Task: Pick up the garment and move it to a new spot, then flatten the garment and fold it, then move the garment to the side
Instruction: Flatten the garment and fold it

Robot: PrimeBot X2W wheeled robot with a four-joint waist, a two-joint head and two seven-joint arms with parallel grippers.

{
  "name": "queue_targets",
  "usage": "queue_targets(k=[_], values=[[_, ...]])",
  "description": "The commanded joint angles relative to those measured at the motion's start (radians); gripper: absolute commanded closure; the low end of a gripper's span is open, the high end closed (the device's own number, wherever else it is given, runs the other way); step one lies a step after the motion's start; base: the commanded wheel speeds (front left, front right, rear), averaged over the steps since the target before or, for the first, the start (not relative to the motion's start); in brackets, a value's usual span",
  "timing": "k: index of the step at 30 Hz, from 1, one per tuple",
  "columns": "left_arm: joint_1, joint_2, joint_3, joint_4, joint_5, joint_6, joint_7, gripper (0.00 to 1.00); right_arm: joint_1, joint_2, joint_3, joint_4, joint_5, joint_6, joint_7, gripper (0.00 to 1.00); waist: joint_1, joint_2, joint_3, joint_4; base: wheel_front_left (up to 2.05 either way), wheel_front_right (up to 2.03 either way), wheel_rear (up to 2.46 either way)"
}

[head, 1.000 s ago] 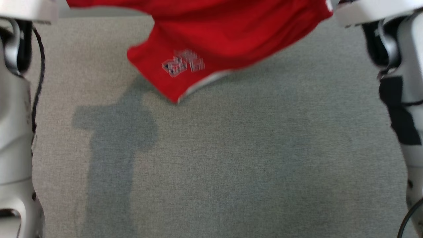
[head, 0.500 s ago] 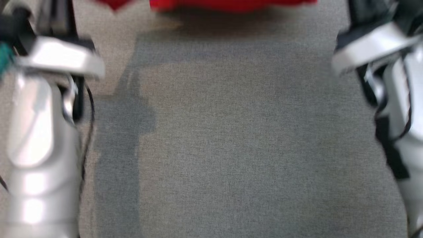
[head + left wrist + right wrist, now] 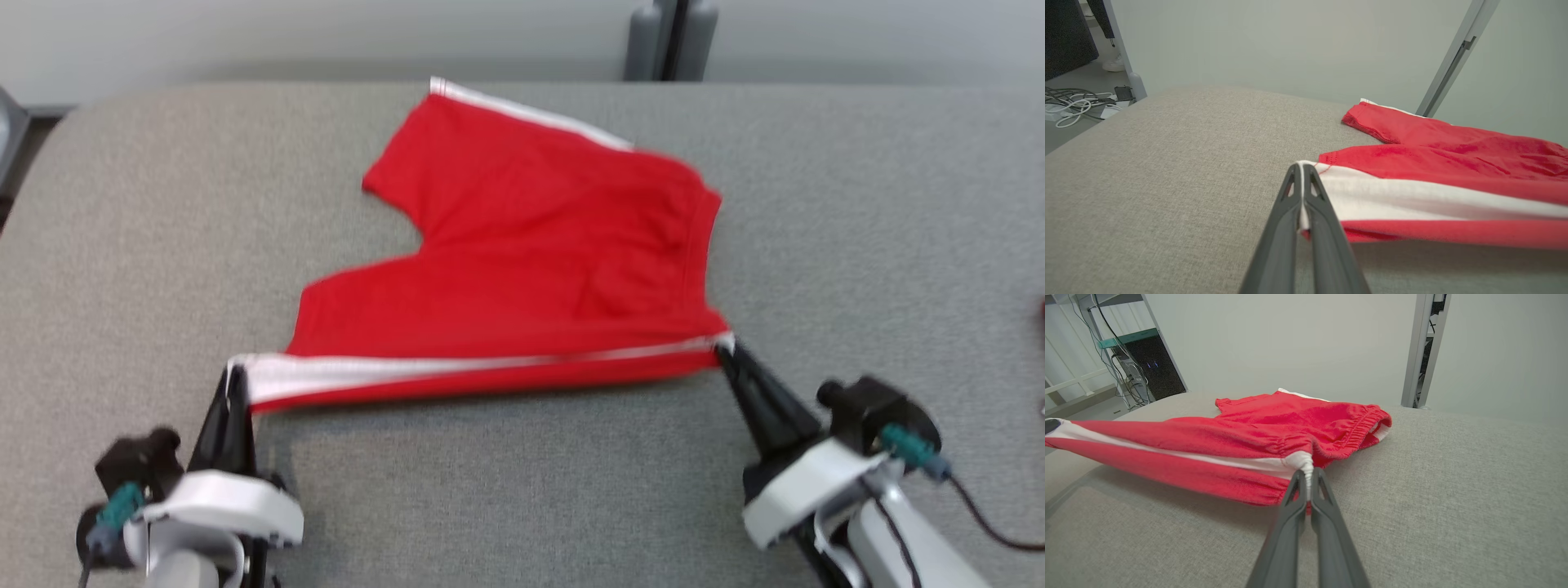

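Observation:
The garment (image 3: pixel 531 253) is a pair of red shorts with white side stripes, spread across the grey table (image 3: pixel 122 245). Its near edge is stretched taut and slightly lifted between my two grippers. At the lower left, my left gripper (image 3: pixel 235 377) is shut on the leg-hem corner, seen close in the left wrist view with the white stripe pinched in the left gripper (image 3: pixel 1302 168). My right gripper (image 3: pixel 722 349) is shut on the waistband corner of the garment (image 3: pixel 1274 433), where the right gripper (image 3: pixel 1308 473) clamps white fabric. The garment (image 3: pixel 1453 171) lies flat beyond.
A grey post (image 3: pixel 672 37) stands behind the table's far edge against a pale wall. Cables (image 3: pixel 1073 106) lie on the floor off the table's left end. Bare table surface stretches on both sides of the shorts and in front of them.
The head camera has tilted up from the bare near table to the whole garment. The shorts, which hung in the air a second ago, now lie spread on the table with both corners gripped.

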Motion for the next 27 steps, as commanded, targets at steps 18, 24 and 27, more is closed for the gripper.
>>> queue_targets(k=[18,24,27], values=[[0.325,0.015,0.019,-0.045,0.053,-0.002,-0.001,1.00,0.376,-0.007,0.022,-0.042,0.047,-0.006,0.000,1.00,0.0000,0.0000,-0.275,-0.017,0.00,0.00,0.00],[0.228,0.019,0.003,-0.059,0.103,-0.031,-0.001,1.00,0.338,0.027,0.008,-0.049,0.063,-0.006,0.000,1.00,0.0000,0.0000,-0.238,-0.053,0.00,0.00,0.00],[0.140,0.027,-0.023,-0.031,0.122,-0.045,-0.001,1.00,0.290,0.055,-0.001,-0.015,0.092,-0.005,0.000,1.00,0.0000,0.0000,-0.201,-0.076,0.00,0.00,0.00]])
